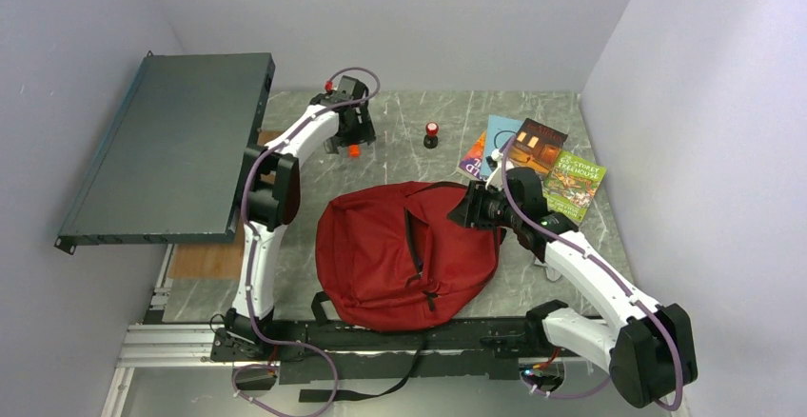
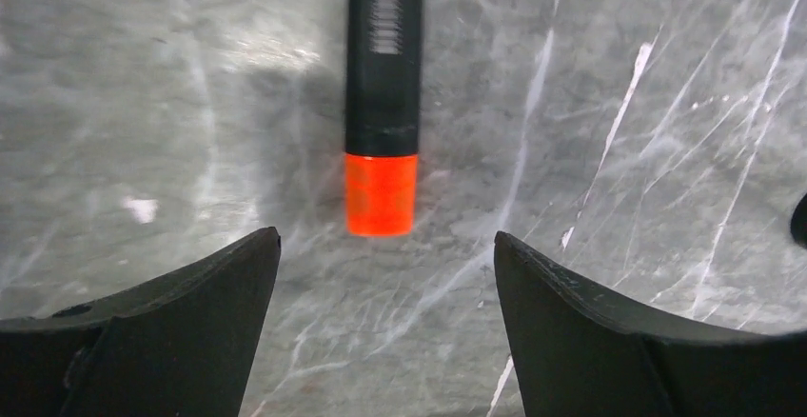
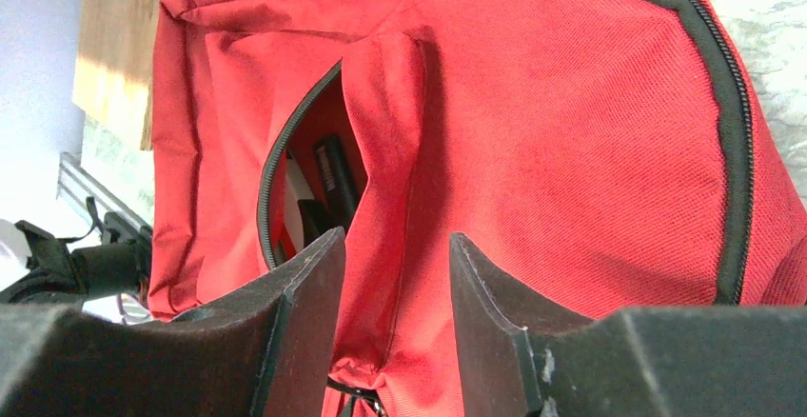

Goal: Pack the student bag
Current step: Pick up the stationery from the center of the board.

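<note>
- The student bag (image 1: 404, 255) lay flat at the middle of the marble-patterned table (image 1: 428, 117). Its 6 o'clock edge reached the rail by the arm bases, and a black strap (image 1: 416, 246) ran down the red fabric.
- Your right gripper (image 1: 460, 211) sat at the bag's 2 o'clock edge. In the right wrist view its fingers (image 3: 295, 303) were parted over a raised fold of the red cloth, with the fabric filling the gap between them.
- On the 9 o'clock side of that fold the zip opening (image 3: 285, 160) gaped. Dark items (image 3: 328, 174) showed inside, but I could not tell what they were.
- Your left gripper (image 1: 347, 144) was out at the bag's 11 o'clock, well apart from it, pointing down at the table.
- In the left wrist view its jaws stood spread wide, with nothing between them and bare table under the gap.
- A marker (image 2: 382, 103), black barrel with an orange cap, lay just beyond the fingertips at 12 o'clock. Its cap end was nearest them and touched neither finger.
- A small red and black object (image 1: 431, 134) stood at the bag's 12 o'clock, apart from it.
- A fan of books (image 1: 538, 155) lay at the bag's 1 o'clock, just beyond your right gripper.
- A dark flat panel (image 1: 171, 150) hung over the table's 9 o'clock side, with a wooden board (image 1: 205, 260) beneath its near edge.
</note>
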